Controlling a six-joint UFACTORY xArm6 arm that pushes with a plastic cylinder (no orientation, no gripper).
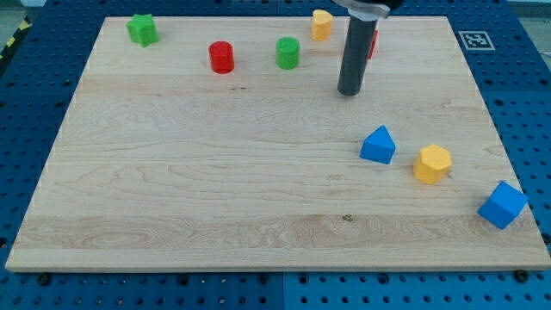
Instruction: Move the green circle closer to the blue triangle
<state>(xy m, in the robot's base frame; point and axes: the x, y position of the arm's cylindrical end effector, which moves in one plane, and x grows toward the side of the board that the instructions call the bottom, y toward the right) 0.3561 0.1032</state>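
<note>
Resting on the wooden board (215, 198), my tip (349, 93) is seen right of the board's middle, toward the view's top, with bare wood all round it and no block touched. No jaws or fingers are carried by the rod, so nothing is clamped. The green circle (287, 52) is found up and to the view's left of the tip, near the top edge, apart from it. The blue triangle (378, 145) is placed below the tip and slightly to the view's right, well apart from the green circle. A red cylinder (221, 58) is seen left of the green circle, and a green star-like block (142, 29) lies near the top left corner. A yellow block (321, 24) sits at the top edge beside the rod. A yellow hexagon (432, 164) lies just right of the blue triangle, and a blue cube (502, 204) is set near the right edge.
</note>
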